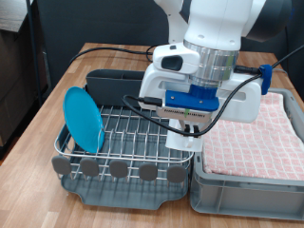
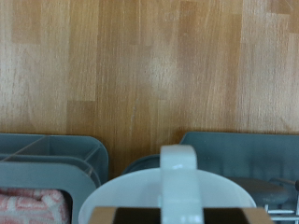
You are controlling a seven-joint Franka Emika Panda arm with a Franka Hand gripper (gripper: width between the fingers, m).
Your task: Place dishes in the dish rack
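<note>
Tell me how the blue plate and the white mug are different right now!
The light-blue plate stands on its edge in the dish rack, at the exterior view's left; the white mug hangs under the gripper, above the rack's right side. The plate is flat, round and blue; the mug is white with a handle. The plate stands free of the gripper; the mug sits right at it. Both are over the rack.
</note>
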